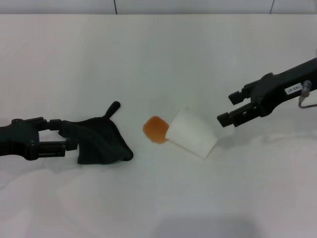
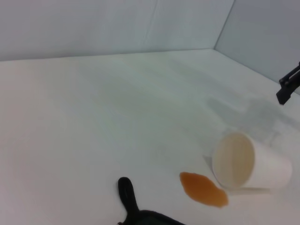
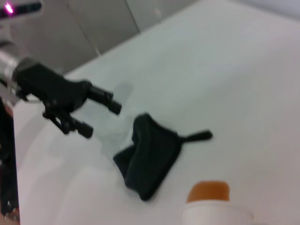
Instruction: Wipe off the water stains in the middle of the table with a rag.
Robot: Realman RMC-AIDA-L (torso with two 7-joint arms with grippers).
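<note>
The rag (image 1: 101,141), a dark crumpled cloth with a thin tail, lies on the white table (image 1: 158,54) left of centre. My left gripper (image 1: 67,135) is open at the rag's left edge, one finger on each side of it; in the right wrist view the left gripper (image 3: 103,121) looks slightly apart from the rag (image 3: 150,157). The water stain (image 1: 156,129), a small orange blotch, lies just right of the rag. My right gripper (image 1: 226,108) is open and empty. In the left wrist view the rag's tail (image 2: 125,192) and the stain (image 2: 204,190) show.
A white paper cup (image 1: 193,133) lies on its side, its mouth against the stain's right edge, just left of my right gripper. It also shows in the left wrist view (image 2: 248,161). A wall runs along the table's far edge.
</note>
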